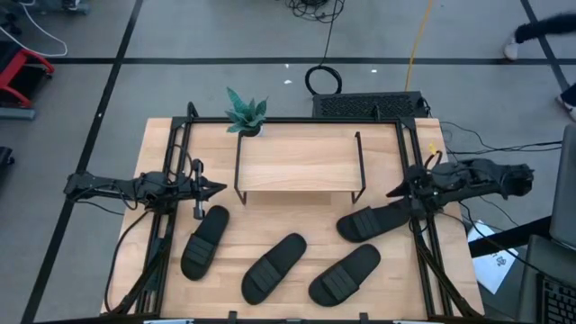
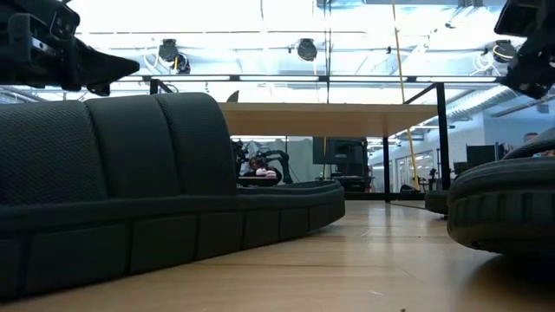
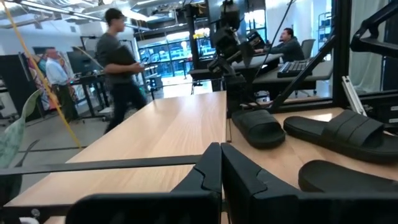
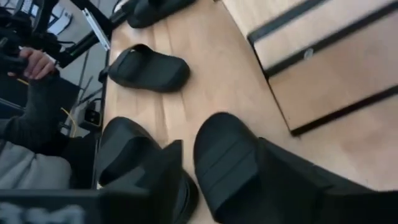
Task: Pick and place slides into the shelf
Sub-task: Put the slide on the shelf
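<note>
In the low view, the nearest slide (image 2: 165, 186) is cut off by the left edge of the frame, and another slide (image 2: 507, 208) is cut off at the right edge. In the right wrist view, the heel of the slide (image 4: 227, 165) between the fingers is hidden behind the right gripper (image 4: 217, 180) at the bottom of the frame. A person's hand (image 4: 38, 62) at the upper left is inside the frame. In the left wrist view, a walking person (image 3: 118, 62) at the upper left is blurred.
</note>
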`<action>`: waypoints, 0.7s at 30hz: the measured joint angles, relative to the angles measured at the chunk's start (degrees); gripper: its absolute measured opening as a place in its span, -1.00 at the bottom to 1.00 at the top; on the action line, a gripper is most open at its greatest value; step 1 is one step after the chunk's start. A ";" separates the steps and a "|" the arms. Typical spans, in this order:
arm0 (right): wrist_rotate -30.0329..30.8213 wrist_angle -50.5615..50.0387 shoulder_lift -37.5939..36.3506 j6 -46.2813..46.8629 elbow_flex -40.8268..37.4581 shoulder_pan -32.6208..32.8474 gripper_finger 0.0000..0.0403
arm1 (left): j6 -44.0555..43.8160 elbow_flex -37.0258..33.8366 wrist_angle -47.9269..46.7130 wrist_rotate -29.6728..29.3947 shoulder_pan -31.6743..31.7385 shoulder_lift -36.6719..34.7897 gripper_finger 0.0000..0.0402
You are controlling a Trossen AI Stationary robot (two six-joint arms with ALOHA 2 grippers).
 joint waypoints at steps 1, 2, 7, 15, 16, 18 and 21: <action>-0.27 -0.02 0.02 0.96 -0.42 0.00 0.15 | 0.00 0.00 -0.12 0.00 0.00 0.00 -0.96; -0.81 -0.05 0.04 1.80 -0.99 0.00 0.21 | 0.00 0.00 -0.21 -0.01 -0.01 0.00 -0.96; -1.92 -0.04 0.04 5.72 -5.19 0.00 0.38 | 0.00 0.00 -0.51 -0.01 0.00 0.00 -0.96; -3.42 6.94 0.13 8.83 -11.36 0.00 0.39 | 0.00 0.00 -0.59 0.00 -0.02 0.00 -0.96; -3.40 7.82 0.14 9.54 -12.07 0.00 0.39 | 0.01 0.00 -0.67 -0.01 -0.02 0.00 -0.96; -3.42 9.53 0.26 10.92 -13.38 0.00 0.39 | 0.02 0.00 -0.89 0.00 0.00 0.00 -0.96; -4.25 10.58 0.29 12.73 -15.50 0.00 0.39 | 0.02 0.00 -0.86 0.00 -0.01 0.00 -0.96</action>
